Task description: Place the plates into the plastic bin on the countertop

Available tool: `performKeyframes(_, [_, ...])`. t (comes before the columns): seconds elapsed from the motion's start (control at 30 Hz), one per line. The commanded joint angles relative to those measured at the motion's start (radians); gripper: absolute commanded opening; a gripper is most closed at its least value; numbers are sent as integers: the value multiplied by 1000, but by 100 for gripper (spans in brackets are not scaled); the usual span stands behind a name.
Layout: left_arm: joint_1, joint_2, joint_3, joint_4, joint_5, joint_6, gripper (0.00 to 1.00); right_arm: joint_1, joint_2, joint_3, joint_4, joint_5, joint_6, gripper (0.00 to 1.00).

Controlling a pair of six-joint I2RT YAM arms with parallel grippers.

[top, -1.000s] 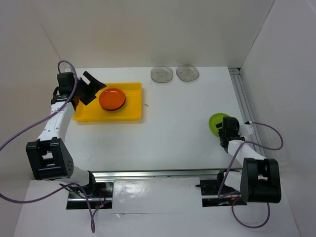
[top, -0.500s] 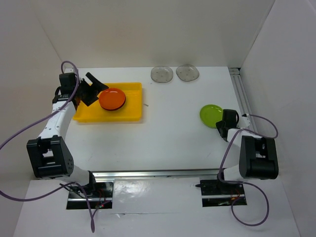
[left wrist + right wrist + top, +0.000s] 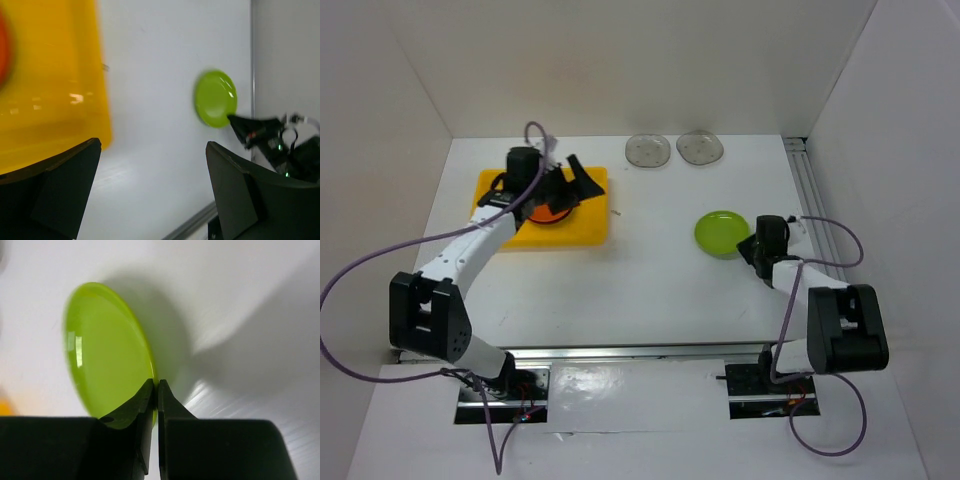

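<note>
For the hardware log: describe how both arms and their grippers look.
Left arm and right arm: white links, black joint housings, and a loose purple cable trailing from each. Left gripper and right gripper: matte black, with wedge-shaped fingers tapering to thin tips.

Left arm (image 3: 475, 238) stretches forward, jaws wide apart; right arm (image 3: 790, 280) lies low, jaws pinched on a green plate (image 3: 718, 232).

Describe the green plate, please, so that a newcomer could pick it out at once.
On the white countertop, look well right of the yellow bin. The right end effector pinches the rim of the lime green plate. It is the only green plate in view; two clear plates sit by the back wall.
</note>
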Motion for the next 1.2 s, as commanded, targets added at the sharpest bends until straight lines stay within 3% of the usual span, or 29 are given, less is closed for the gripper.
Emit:
performKeyframes(0.0, [-162, 27, 40, 64, 36, 48, 99, 126, -105, 19, 49, -90, -113, 0])
performKeyframes(0.1, [-250, 76, 61, 64, 18, 62, 99, 215, -116, 50, 137, -248, -211, 0])
performKeyframes(0.2, [-262, 96, 61, 50, -13, 74, 99, 272, -52, 125, 207, -374, -253, 0])
performKeyframes(0.4, [-271, 124, 61, 30, -51, 92, 99, 344, -23, 136, 307, -463, -262, 0])
performKeyframes(0.53, [-271, 162, 51, 44, -51, 93, 99, 344, 12, 127, 465, -599, -183, 0])
performKeyframes(0.63, [-271, 173, 40, 55, -39, 93, 92, 344, 63, 127, 601, -718, -103, 0])
performKeyframes(0.67, [-271, 173, 40, 55, -39, 93, 88, 344, 75, 127, 620, -718, -102, 0])
performKeyframes(0.8, [-271, 173, 40, 55, -39, 93, 40, 344, 75, 127, 608, -709, -102, 0])
performKeyframes(0.83, [-271, 173, 40, 55, -48, 93, 21, 344, 86, 137, 594, -709, -102, 0])
performKeyframes(0.87, [-271, 161, 40, 55, -48, 93, 13, 354, 86, 138, 594, -709, -102, 0])
performKeyframes(0.9, [-271, 152, 51, 55, -63, 93, 6, 354, 86, 148, 594, -709, -112, 9])
performKeyframes(0.93, [-271, 151, 60, 46, -94, 93, 0, 354, 86, 148, 570, -693, -112, 26])
performKeyframes(0.97, [-271, 151, 72, 18, -120, 103, 0, 354, 86, 148, 553, -680, -125, 52])
performKeyframes(1.0, [-245, 151, 84, 1, -149, 103, 0, 354, 56, 148, 528, -658, -138, 68])
performKeyframes(1.03, [-222, 142, 95, -13, -169, 85, 0, 354, 39, 139, 499, -603, -150, 98])
performKeyframes(1.17, [-49, 115, 95, -27, -226, 7, 0, 354, -26, 119, 332, -512, -219, 100])
